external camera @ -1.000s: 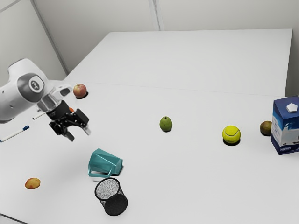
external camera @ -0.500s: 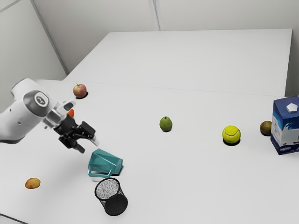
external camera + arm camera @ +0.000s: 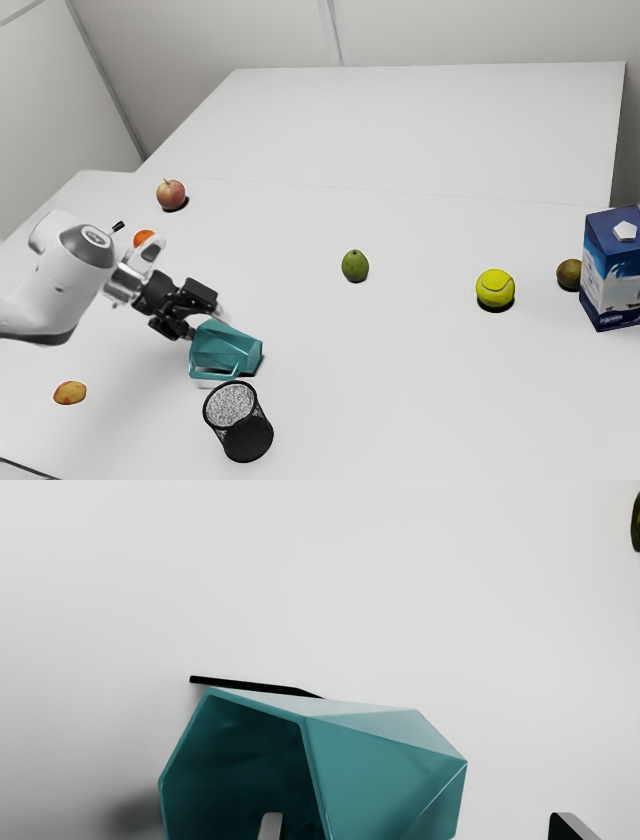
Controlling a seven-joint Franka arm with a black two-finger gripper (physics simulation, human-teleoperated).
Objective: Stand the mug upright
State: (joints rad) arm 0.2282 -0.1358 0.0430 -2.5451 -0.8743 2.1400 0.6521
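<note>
Our pincer (image 3: 206, 325) stands wide at the teal, faceted mug (image 3: 228, 352), which lies on its side. Past the mug from the pincer, a black mesh cup (image 3: 247, 438) crowds its handle side; a green fruit (image 3: 355, 266) sits well apart. We see its mouth near the pincer, its long axis running away to the base.

Smooth mug (image 3: 370, 765), mesh cup (image 3: 247, 438), matt table (image 3: 420, 390).

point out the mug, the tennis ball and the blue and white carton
mug (image 3: 370, 770): wrist view, on its outer wall
tennis ball (image 3: 495, 289): exterior view, middle of the ball
carton (image 3: 608, 275): exterior view, on its printed side
</note>
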